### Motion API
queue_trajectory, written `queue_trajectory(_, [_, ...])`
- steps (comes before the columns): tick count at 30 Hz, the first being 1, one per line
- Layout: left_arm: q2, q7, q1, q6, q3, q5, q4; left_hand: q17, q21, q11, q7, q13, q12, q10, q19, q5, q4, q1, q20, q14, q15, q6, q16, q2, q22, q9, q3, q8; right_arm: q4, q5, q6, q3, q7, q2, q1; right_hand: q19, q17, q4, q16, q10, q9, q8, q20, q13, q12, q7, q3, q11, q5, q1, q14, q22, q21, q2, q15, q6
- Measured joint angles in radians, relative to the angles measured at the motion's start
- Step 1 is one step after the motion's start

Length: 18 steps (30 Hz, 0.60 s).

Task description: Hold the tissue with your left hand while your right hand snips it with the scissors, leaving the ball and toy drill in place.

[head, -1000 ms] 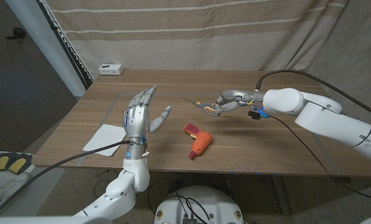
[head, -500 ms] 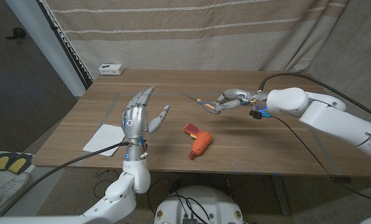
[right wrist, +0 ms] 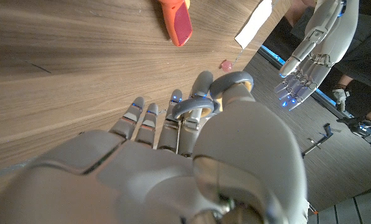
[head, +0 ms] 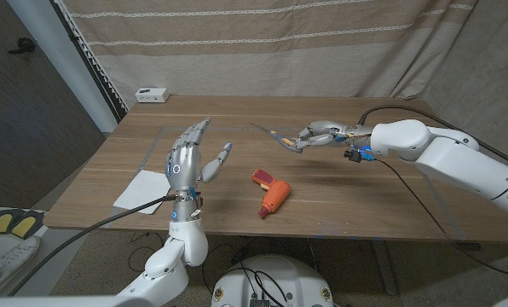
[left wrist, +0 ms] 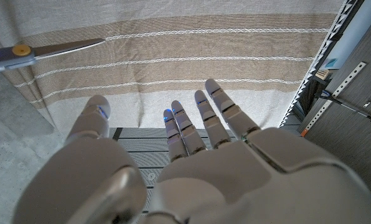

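The white tissue (head: 143, 189) lies flat near the table's left front edge. My left hand (head: 190, 159) is raised above the table just right of it, fingers spread and holding nothing. My right hand (head: 319, 136) hovers over the table's middle right and grips the scissors (head: 271, 132), whose blades point left. The orange toy drill (head: 273, 194) lies between the hands, nearer the front edge. In the left wrist view the scissors' blade (left wrist: 58, 47) shows beyond my left hand (left wrist: 192, 168). The right wrist view has my right hand (right wrist: 192, 155), the drill (right wrist: 176, 22), the tissue (right wrist: 254, 25) and a small pink thing (right wrist: 226, 63).
A small white box (head: 152, 94) sits at the table's (head: 390, 205) far left corner. A striped curtain hangs behind the table. A black cable runs from my right wrist across the table's right side.
My right hand has moved slightly up with the scissors in it. My left hand has stayed raised and open.
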Motion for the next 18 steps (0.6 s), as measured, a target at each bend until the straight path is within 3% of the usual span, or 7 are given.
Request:
queue_trajectory(8, [0.007,0.0,-0.003,-0.008,-0.002,-0.003,-0.007,0.0,0.0,0.0,-0.004,0.0,0.0,0.0,0.014,0.0,0.0,0.0,0.0,0.0,0.0,0.007,0.0,0.0,0.0,0.0,0.0,0.002,0.042,0.093,0.036,0.01,0.015,0.012,-0.007,0.0,0.0,0.002,0.0,0.0,-0.008,0.003,0.0,0.0,-0.006,-0.003,0.009,0.0,-0.001,0.0,-0.006,0.0,0.0,0.0,0.006,-0.003])
queue_trajectory(13, [0.009,0.0,-0.008,-0.018,0.0,-0.009,-0.009,0.0,0.0,0.0,-0.004,0.0,0.0,0.0,0.02,0.0,0.0,0.0,-0.005,0.0,0.0,0.007,0.0,0.0,0.0,0.0,0.0,0.002,0.062,0.093,0.036,0.018,0.015,0.019,-0.013,-0.005,0.0,0.0,0.0,-0.004,-0.012,0.004,0.005,0.0,-0.006,-0.005,0.015,-0.004,-0.002,0.0,-0.009,0.0,-0.006,0.0,0.009,-0.005])
queue_trajectory(14, [0.009,0.0,-0.008,-0.019,0.0,-0.01,-0.009,0.0,0.0,0.0,-0.004,0.0,0.0,0.0,0.02,0.0,0.0,0.0,-0.005,0.0,0.0,0.007,0.0,0.0,0.0,0.0,0.0,0.002,0.069,0.148,0.06,0.021,0.022,0.022,-0.015,-0.005,0.0,0.001,0.0,-0.004,-0.012,0.004,0.005,0.0,-0.006,-0.005,0.015,-0.004,-0.002,0.0,-0.011,0.0,-0.006,0.0,0.011,-0.005])
queue_trajectory(18, [0.008,0.0,-0.009,-0.032,0.0,-0.012,-0.009,0.0,0.0,0.0,-0.003,0.0,0.0,0.0,0.02,0.0,0.0,0.0,-0.005,0.0,0.0,0.007,0.0,0.0,0.0,0.0,0.0,0.002,0.093,0.184,0.075,0.031,0.028,0.03,-0.026,-0.009,0.0,0.001,0.0,-0.009,-0.017,0.004,0.009,0.0,-0.006,-0.005,0.015,0.002,-0.009,0.0,-0.014,0.0,-0.006,0.0,0.008,-0.005])
